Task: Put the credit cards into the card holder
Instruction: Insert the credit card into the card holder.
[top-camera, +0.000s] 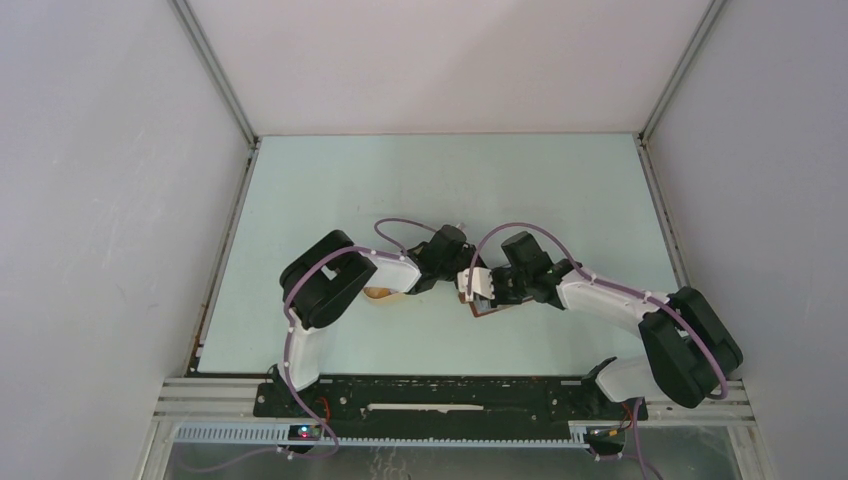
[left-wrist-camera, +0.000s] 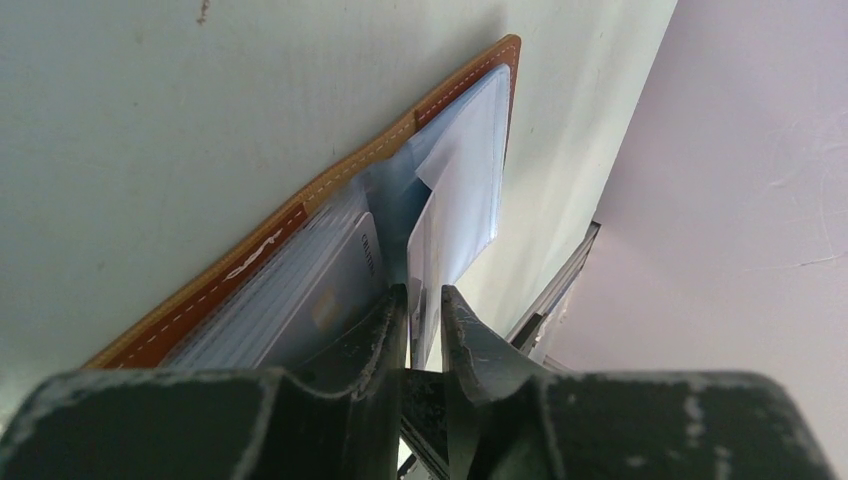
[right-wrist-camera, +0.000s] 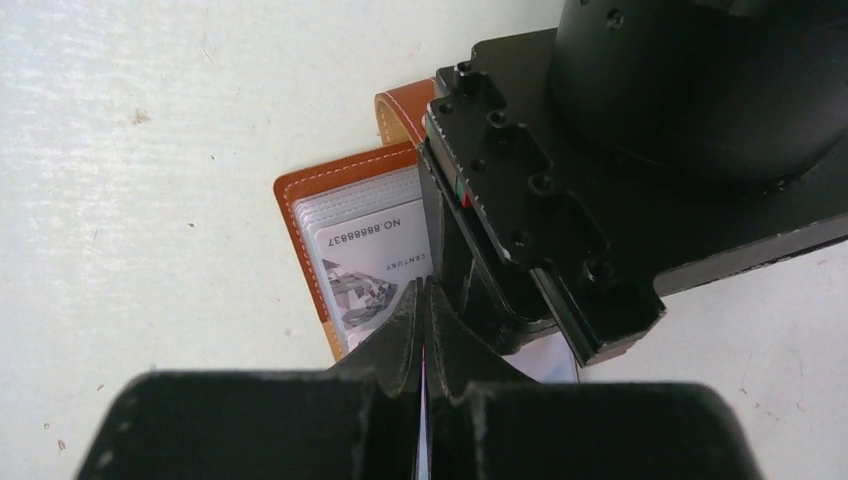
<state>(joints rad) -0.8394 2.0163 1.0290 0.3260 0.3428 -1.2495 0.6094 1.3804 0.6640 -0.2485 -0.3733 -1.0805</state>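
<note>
The card holder (left-wrist-camera: 330, 180) lies open on the table, its brown stitched leather edging greyish clear pockets. A whitish credit card (left-wrist-camera: 421, 250) stands edge-on in a pocket, between the slightly parted fingers of my left gripper (left-wrist-camera: 425, 300); slim gaps show beside it. In the right wrist view the card holder (right-wrist-camera: 300, 215) has a printed card (right-wrist-camera: 375, 262) in its front pocket. My right gripper (right-wrist-camera: 425, 288) is shut on a thin clear pocket leaf. From above, both grippers meet over the card holder (top-camera: 487, 312). Other credit cards are in the pockets.
A cream-tan tray (top-camera: 383, 294) peeks out under the left arm's forearm. The left arm's black wrist body (right-wrist-camera: 610, 150) hangs close over the right gripper. White walls and metal rails (top-camera: 225, 250) bound the pale green table.
</note>
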